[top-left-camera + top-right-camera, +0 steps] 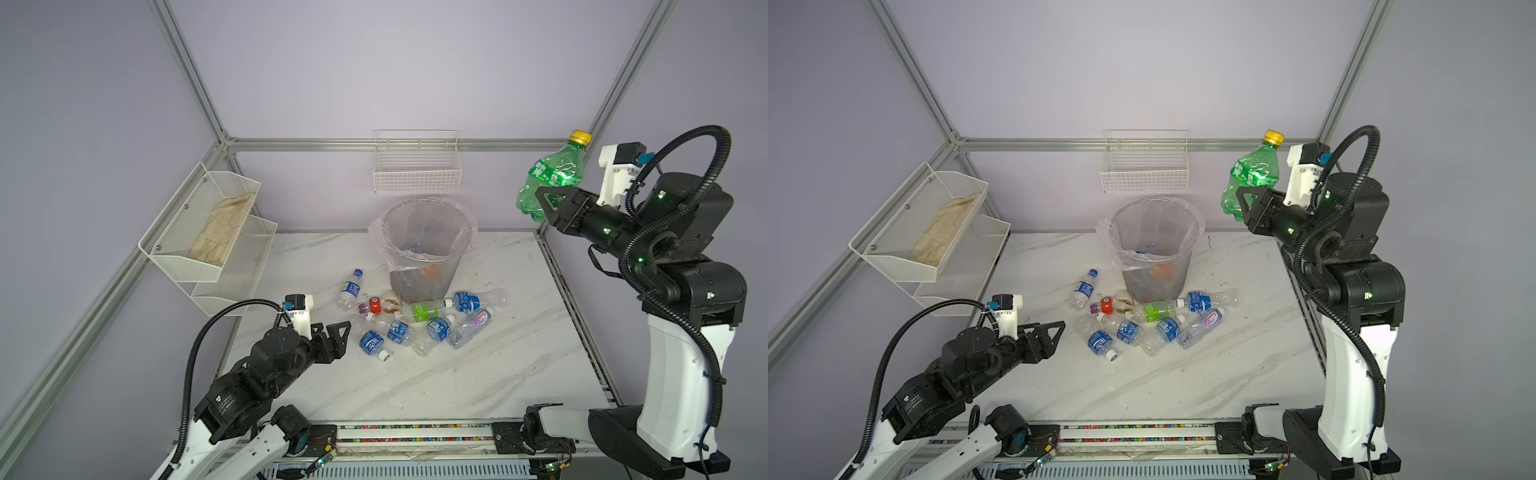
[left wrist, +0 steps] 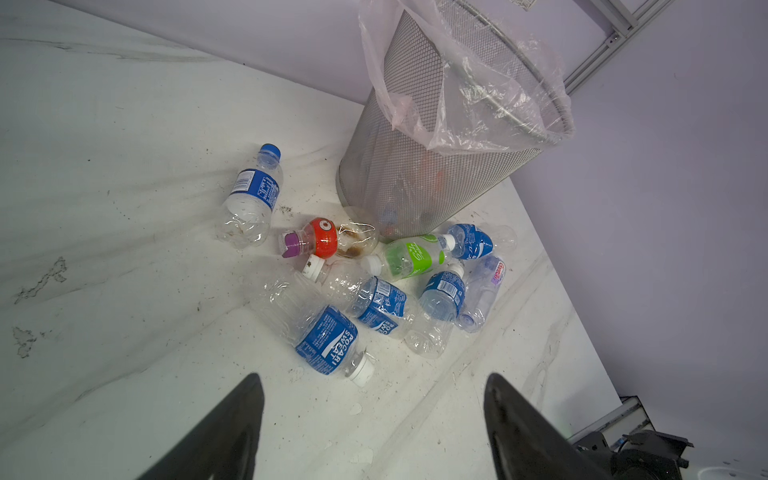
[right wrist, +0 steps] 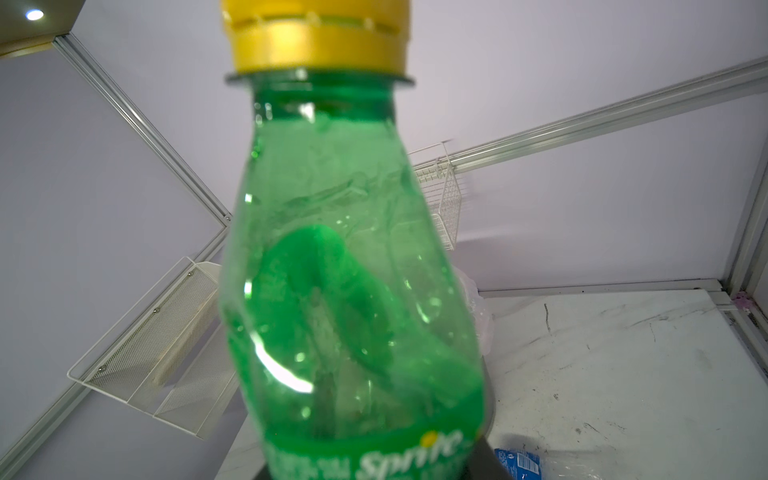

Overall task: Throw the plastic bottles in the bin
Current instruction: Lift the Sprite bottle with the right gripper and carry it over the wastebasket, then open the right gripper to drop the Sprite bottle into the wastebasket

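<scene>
Both top views: high above the near edge, looking down toward the far wall, whole table (image 1: 478, 386) in frame. Left wrist view: low at near left, facing the bin (image 2: 415, 178) and bottles (image 2: 380, 301), close. Right wrist view: raised at right, facing left; green bottle (image 3: 345, 270) fills it, very near; side shelf (image 3: 158, 357) shared with both top views.

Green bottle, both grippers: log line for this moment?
right gripper: shut on green bottle, aloft right of bin | left gripper: open, empty, facing table bottles

Even, soft overhead light, faint shadows. Right wrist: bottle (image 3: 340, 270) blurred up close; lamp (image 3: 34, 15) glows upper left.
</scene>
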You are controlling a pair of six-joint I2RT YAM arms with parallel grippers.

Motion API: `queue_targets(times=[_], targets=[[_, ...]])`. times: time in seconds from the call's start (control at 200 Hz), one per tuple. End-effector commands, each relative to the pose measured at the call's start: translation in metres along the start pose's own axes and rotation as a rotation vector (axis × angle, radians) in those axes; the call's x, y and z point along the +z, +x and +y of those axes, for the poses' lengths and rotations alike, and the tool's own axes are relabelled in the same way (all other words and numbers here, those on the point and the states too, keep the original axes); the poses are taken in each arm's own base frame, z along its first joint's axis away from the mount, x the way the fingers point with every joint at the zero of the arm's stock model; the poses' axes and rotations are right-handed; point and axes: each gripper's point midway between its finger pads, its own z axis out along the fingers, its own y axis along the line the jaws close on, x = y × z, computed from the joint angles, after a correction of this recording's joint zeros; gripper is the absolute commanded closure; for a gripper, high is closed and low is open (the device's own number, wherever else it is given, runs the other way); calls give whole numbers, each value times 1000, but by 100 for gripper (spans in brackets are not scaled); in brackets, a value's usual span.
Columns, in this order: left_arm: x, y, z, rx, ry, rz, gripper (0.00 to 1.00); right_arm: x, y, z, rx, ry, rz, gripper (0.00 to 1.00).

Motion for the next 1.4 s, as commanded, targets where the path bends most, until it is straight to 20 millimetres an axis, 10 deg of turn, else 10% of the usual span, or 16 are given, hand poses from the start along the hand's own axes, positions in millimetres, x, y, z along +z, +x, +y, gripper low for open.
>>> queue_targets(times=[0.0, 0.305, 0.96, 1.13, 1.265, 1.35, 1.395], targets=[[7, 8, 2, -5, 1, 15, 19, 17, 9, 2, -23, -28, 54, 100], [6, 13, 5, -17, 2, 17, 19, 73, 51, 42, -65, 1, 121, 100], [3, 14, 9, 0, -9, 12, 19, 52, 27, 56, -70, 33, 4, 100], [2, 12, 9, 3, -6, 6, 19, 83, 45, 57, -74, 40, 53, 100], [1, 12, 8, 1, -2, 5, 19, 142, 97, 39, -107, 125, 208, 100], [-1, 12, 8, -3, 2, 4, 19, 171, 134, 24, -136, 199, 316, 68], [-3, 11, 8, -4, 1, 2, 19, 178, 148, 18, -149, 237, 356, 26]])
